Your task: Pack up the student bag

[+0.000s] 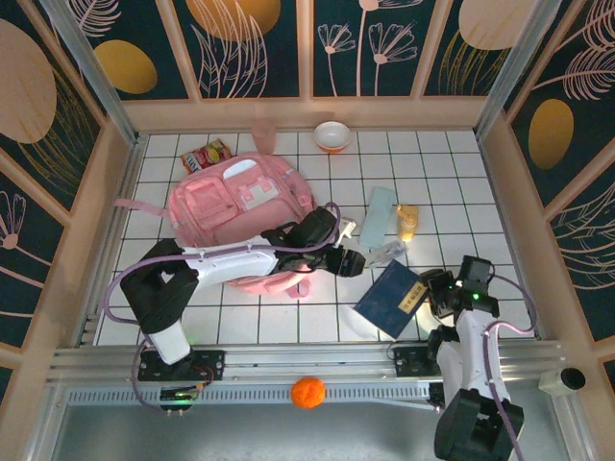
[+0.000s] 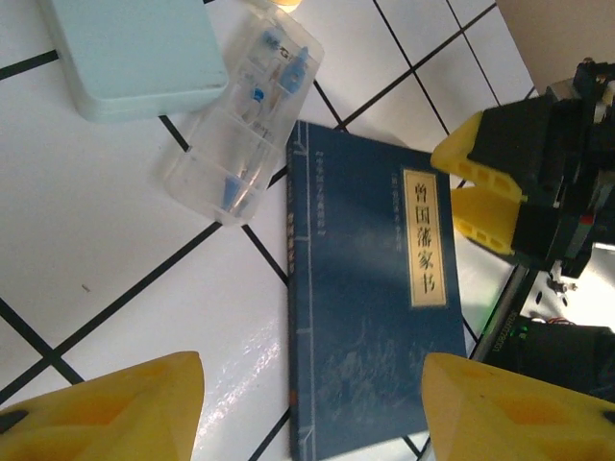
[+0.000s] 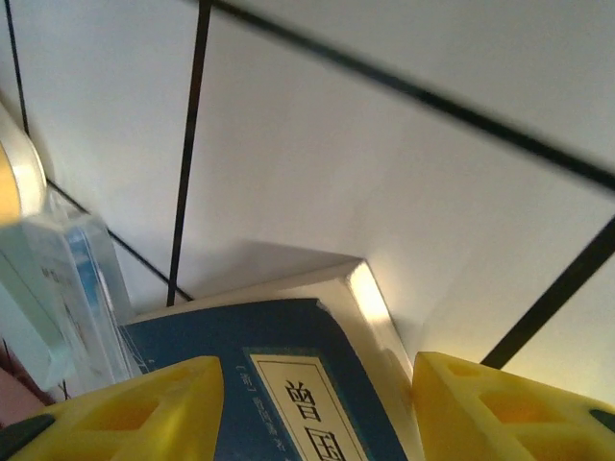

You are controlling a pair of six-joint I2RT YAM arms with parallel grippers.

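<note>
Student bag (image 1: pixel 235 202) lies flat, left of centre on the table (image 1: pixel 288 322), under the left arm (image 1: pixel 231 257). Left gripper (image 2: pixel 312 365), jaws wide, hovers just left of blue book (image 2: pixel 375 288); right gripper (image 3: pixel 317 363) straddles its corner, grip indeterminate.

student bag (image 1: pixel 235 197) | pink, white zip trim | lying flat, front pockets up, strap trailing left | ahead of me, left of centre

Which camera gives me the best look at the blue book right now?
Left wrist: the blue book faces the lens, most of its cover and the title label clear. The top view has it small and distant. The right wrist view catches one corner, close up.
</note>
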